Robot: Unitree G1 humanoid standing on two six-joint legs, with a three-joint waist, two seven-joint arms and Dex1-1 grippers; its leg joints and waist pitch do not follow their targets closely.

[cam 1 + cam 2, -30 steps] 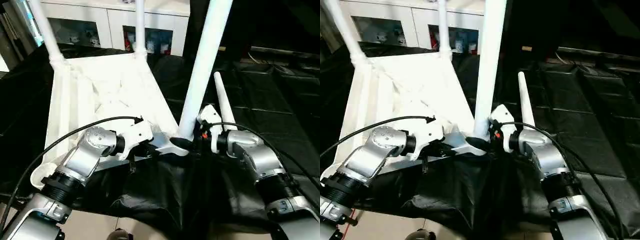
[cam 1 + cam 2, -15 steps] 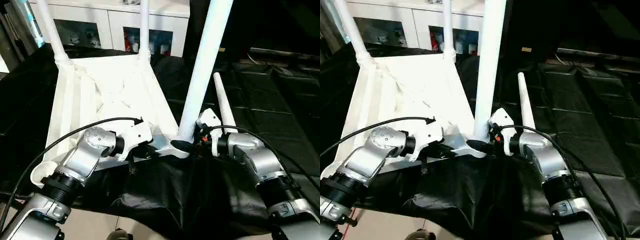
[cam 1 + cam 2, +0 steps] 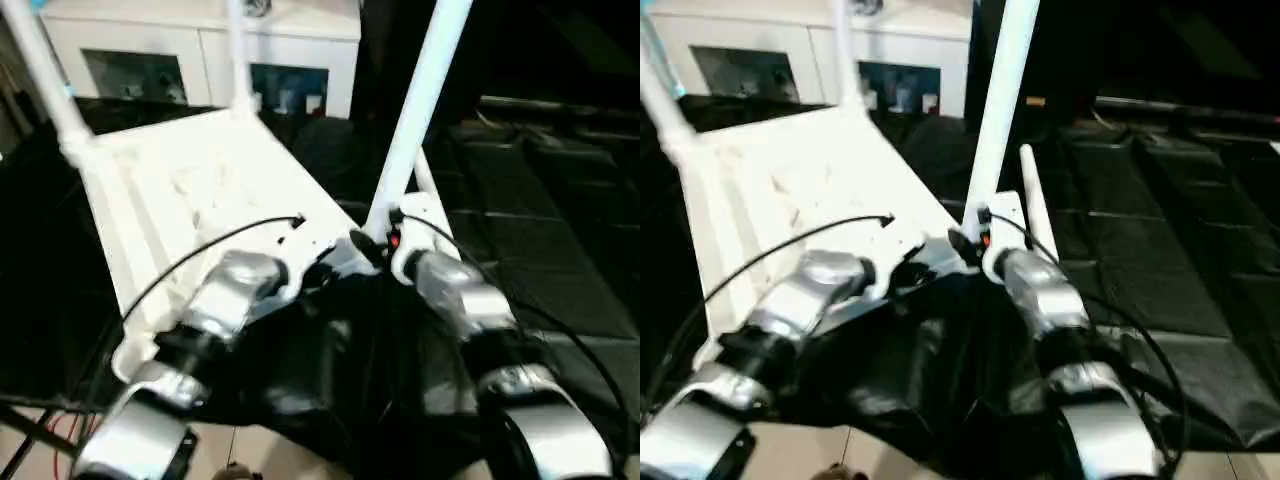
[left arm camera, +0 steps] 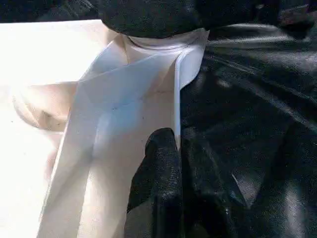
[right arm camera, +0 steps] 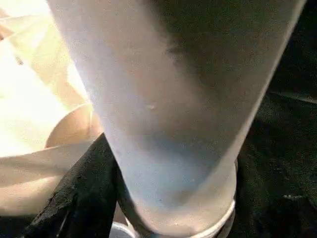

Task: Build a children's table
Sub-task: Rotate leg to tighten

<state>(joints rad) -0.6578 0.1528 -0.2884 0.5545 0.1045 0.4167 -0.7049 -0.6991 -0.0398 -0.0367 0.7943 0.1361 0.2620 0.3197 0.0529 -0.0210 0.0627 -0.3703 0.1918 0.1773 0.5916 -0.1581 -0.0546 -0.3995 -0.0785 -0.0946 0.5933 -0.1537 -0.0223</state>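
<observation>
**Near leg seated in its socket; grip and fit not confirmed**

We find the children's table (image 3: 200,190) lying upside down on black sheeting (image 3: 540,250), ribbed underside up, in front of a white cabinet (image 3: 200,50). Three legs stand in corner sockets; a fourth leg (image 3: 1032,205) lies on the sheeting beside the right arm.

The left gripper (image 4: 171,163) has its jaws pressed together on the thin edge rib by the near corner socket (image 4: 163,42). The right gripper (image 3: 370,243) has its jaws spread around the foot of the near leg (image 3: 418,100).

Risks, in our judgement: a leg not fully seated may tilt or pull out if the arm shifts; the thin rib may slip free, letting the table slide.

The eye views are blurred; seating depth and the fourth socket cannot be made out.
</observation>
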